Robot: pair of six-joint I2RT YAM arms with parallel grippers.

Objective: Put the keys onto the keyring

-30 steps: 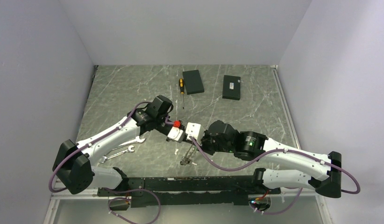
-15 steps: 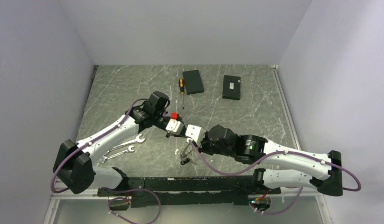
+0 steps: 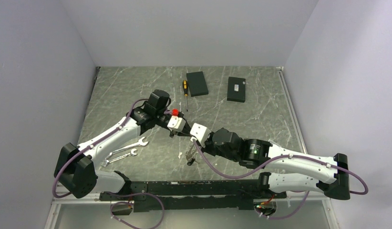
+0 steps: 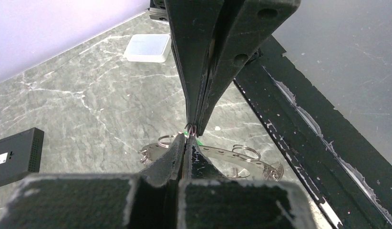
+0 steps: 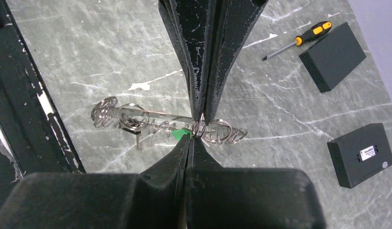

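The left gripper (image 4: 190,135) is clenched and pinches thin wire loops of the keyring (image 5: 156,115). The keyring, a strung-out bunch of rings, hangs below both sets of fingertips over the table (image 3: 137,90). The right gripper (image 5: 199,128) is clenched on one of its rings.

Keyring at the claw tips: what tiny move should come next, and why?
Probably ease the left gripper a touch away from the right gripper, to spread the coils of the keyring. Both look shut on thin wire loops by the green tag, so a gap seems needed.
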